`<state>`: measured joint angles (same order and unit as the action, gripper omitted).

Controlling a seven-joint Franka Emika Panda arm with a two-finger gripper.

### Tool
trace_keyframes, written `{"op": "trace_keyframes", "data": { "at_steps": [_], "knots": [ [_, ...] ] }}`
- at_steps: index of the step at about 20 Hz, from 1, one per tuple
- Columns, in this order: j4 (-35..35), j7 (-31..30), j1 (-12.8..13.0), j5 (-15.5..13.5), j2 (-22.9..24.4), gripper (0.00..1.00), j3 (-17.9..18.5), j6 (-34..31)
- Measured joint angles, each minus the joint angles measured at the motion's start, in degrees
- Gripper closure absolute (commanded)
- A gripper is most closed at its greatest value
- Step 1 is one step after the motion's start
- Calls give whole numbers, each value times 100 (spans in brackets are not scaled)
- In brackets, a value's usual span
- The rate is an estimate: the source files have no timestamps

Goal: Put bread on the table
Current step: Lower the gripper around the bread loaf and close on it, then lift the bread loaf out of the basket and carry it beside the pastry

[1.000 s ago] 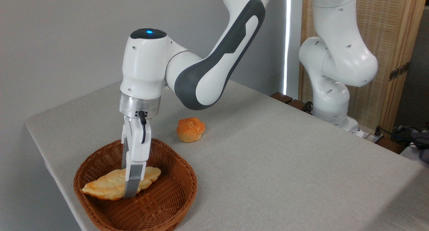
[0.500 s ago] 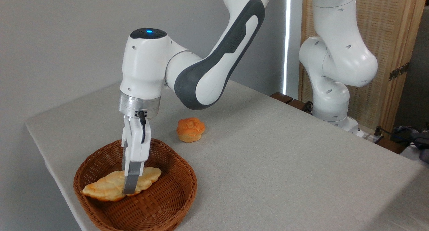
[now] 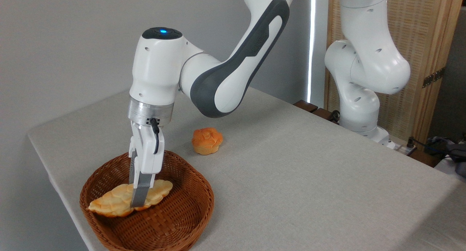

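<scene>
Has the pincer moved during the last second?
Yes. The pincer has closed on the bread but has hardly risen, and the loaf still lies in the basket.

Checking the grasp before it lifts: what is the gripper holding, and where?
The gripper is shut on the bread, gripping across its middle, inside the basket.

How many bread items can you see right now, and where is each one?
2. The long braided loaf lies in the wicker basket, with the gripper closed across its middle. The small round bun sits on the table behind the basket. Nothing seems hidden.
</scene>
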<state>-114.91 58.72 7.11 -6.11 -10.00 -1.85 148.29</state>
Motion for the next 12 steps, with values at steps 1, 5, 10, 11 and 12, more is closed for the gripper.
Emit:
{"op": "trace_keyframes", "data": {
  "at_steps": [1, 5, 10, 11, 12],
  "knots": [
    [1, 0, -1, 0, 19, 48, 0, 0],
    [2, 0, -1, -175, 121, 47, 0, -1],
    [15, 0, -12, -588, 630, 47, 105, -635],
    [16, 0, -15, -634, 789, 47, 174, -870],
    [16, 0, -20, -664, 944, 47, 250, -1110]
  ]
}}
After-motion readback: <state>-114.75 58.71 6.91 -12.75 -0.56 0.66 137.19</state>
